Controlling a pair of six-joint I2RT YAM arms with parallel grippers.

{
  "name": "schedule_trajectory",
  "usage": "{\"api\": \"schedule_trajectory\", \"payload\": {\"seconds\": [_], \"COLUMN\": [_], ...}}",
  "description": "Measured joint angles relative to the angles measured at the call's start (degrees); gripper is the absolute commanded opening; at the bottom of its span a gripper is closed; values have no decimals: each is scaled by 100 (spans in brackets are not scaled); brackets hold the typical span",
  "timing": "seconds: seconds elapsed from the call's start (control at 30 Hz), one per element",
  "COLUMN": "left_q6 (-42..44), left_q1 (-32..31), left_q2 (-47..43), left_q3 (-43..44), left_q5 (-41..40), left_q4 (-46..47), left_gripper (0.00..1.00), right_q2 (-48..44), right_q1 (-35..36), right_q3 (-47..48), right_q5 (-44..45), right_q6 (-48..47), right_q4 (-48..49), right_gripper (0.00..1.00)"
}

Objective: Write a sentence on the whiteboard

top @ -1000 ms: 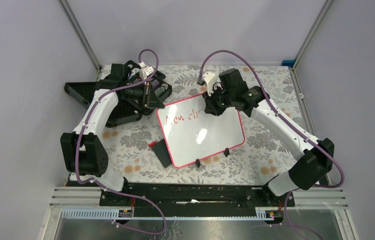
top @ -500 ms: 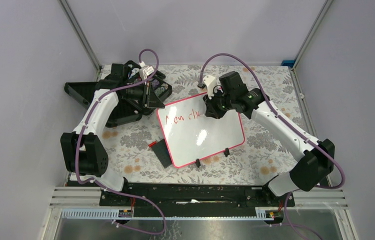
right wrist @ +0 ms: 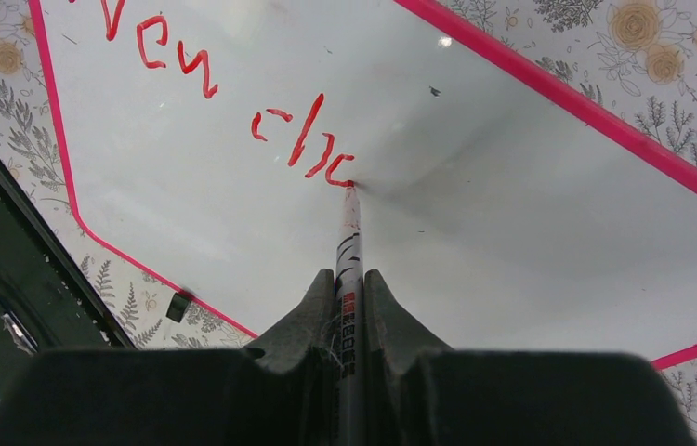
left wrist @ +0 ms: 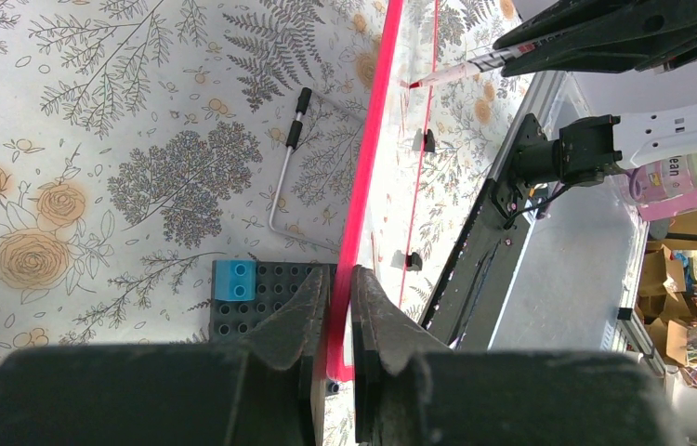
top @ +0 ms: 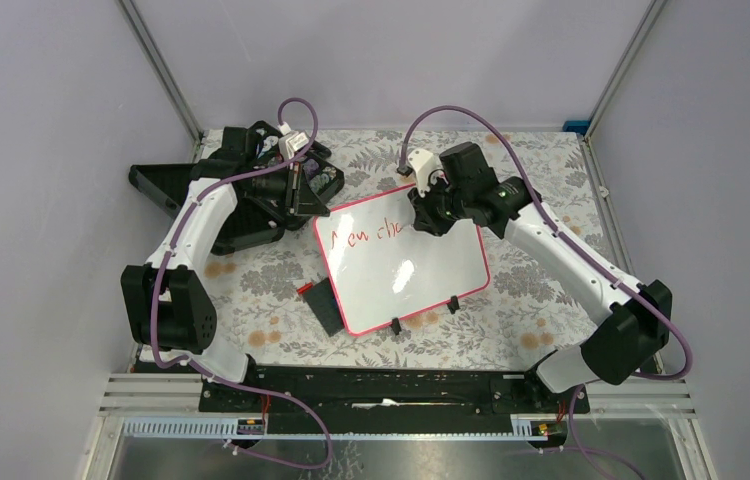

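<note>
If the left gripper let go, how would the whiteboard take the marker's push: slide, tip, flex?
Probably slides or pivots: the whiteboard has only two small clip feet, and only the left gripper clamps its frame. It looks thin and light, so the marker in the right gripper could likely nudge it. The glossy face seems slippery.

Plain lilac-grey walls (top: 381, 60) close the cell on three sides, joined at the far corners by slanting aluminium posts (top: 159, 68). The table wears a cloth (top: 251, 290) printed with grey ferns and orange roses. A black rail (top: 381, 385) runs along its near edge, with a slotted metal channel (top: 181, 427) below it. A small blue piece (top: 576, 127) sits at the far right corner. Beyond the table, the left wrist view shows a clear bottle (left wrist: 670, 177) and a cardboard box (left wrist: 689, 223). The light is soft and even.
</note>
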Motion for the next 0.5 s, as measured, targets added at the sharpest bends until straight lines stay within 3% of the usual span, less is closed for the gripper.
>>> {"api": "schedule_trajectory", "payload": {"seconds": [0.5], "left_q6": [0], "left_q1": [-4], "left_q2": [2], "left_q3": [2], "left_q5": [0], "left_q4": [0], "left_gripper": [0], "right_q2": [13], "right_q1": [-7], "right_q3": [186], "right_q5": [142], "right_q6": [-11], "right_q4": [9], "right_gripper": [0]}}
